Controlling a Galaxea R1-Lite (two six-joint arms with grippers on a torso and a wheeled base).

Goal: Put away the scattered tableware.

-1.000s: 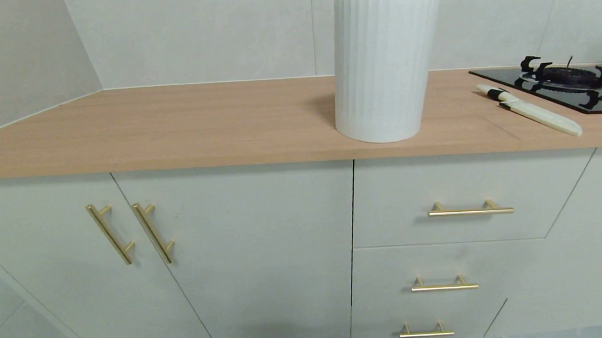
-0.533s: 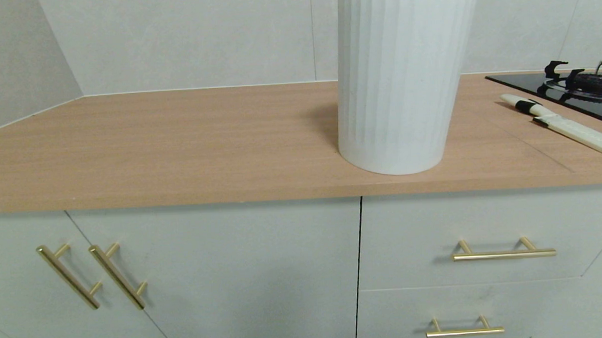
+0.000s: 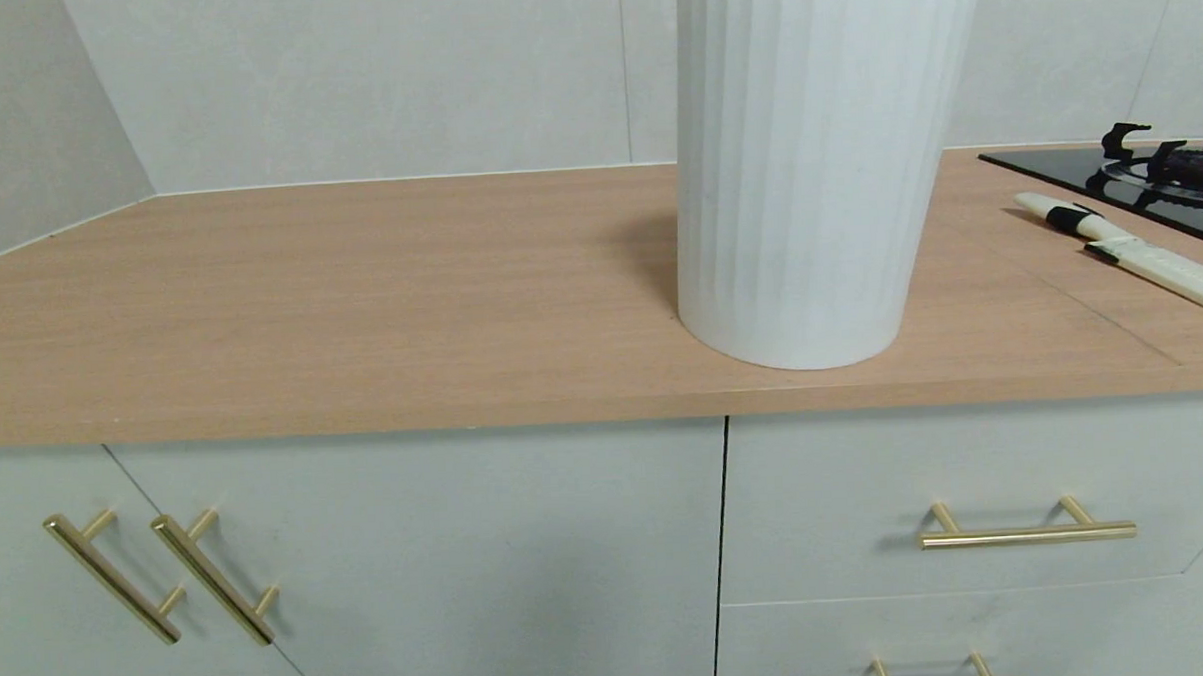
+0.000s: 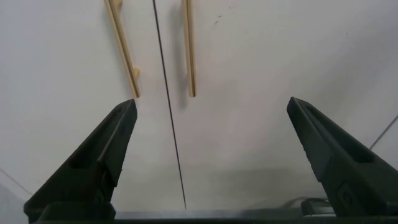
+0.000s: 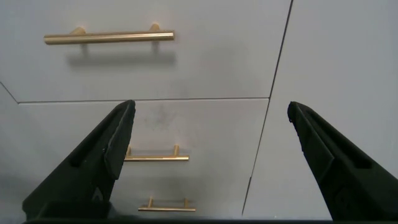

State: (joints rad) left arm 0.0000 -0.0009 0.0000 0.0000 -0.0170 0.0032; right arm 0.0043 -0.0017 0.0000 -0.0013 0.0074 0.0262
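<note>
Left claw (image 4: 210,102): spread wide, nothing between its two dark fingers. It faces the cupboard doors that sit below the canister (image 3: 806,171) and off to its left.
Door handles (image 4: 188,46): two slim gold bars, one on each side of the thin seam between the doors, directly ahead of the left claw and apart from it.
Right claw (image 5: 210,106): also spread wide and holding nothing. It faces the drawers (image 5: 155,74) below the canister and slightly to its right.
Drawer handles (image 5: 109,37): gold bars lying level, one on the top drawer front and two smaller ones on the fronts lower down. None touches the right claw.
Canister: a tall white ribbed cylinder standing upright on the surface (image 3: 360,306), close to the front edge; its top runs out of view.
Knife (image 3: 1129,255): lies flat on the surface to the right of the canister, well apart from it. The pale handle with its black band points toward the wall, and the pale blade runs toward the front right, where the picture's edge cuts it off.
Stove (image 3: 1156,174): a black glass top with a dark burner grate, right of the canister and farther back, just beyond the knife.
Wall (image 3: 403,85): pale tiles behind the canister, meeting in a corner far to its left.
</note>
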